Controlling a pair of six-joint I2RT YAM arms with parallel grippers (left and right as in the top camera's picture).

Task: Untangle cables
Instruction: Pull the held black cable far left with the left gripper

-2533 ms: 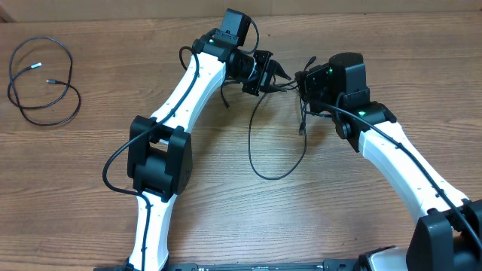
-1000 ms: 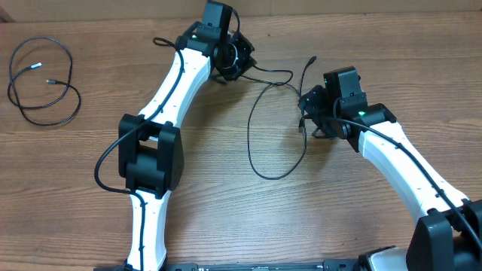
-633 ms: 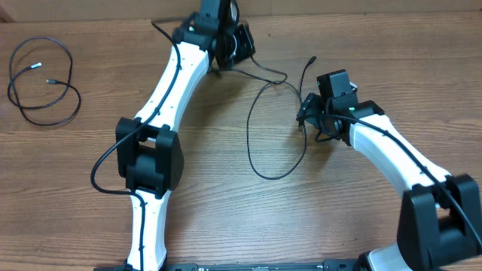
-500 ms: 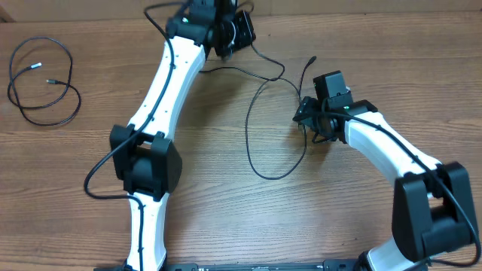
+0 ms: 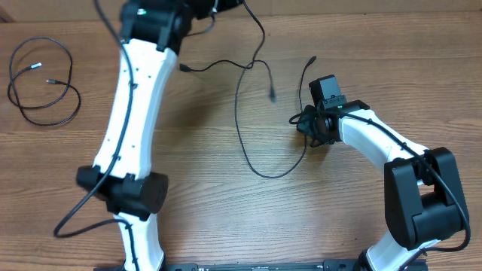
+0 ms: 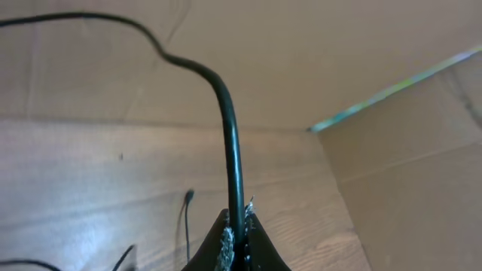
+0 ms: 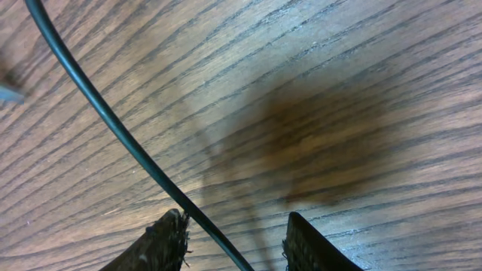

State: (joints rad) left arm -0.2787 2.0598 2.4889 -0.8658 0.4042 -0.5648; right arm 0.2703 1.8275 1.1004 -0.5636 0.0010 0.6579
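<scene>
Wooden table (image 5: 376, 45): tangled cables (image 5: 267, 177) at centre, coiled cable (image 5: 51, 80) far left.
Left jaws clenched on a raised cord (image 6: 230, 143); right jaws parted astride a second cord (image 7: 113, 126). Likely light, floppy, slick: pinch near a plug.

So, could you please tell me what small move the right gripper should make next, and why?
Probably close the right gripper on the lower cable: it runs between the open jaws, not yet pinched. The left gripper is shut on the lifted cable, so anchoring this one might help them part.
</scene>
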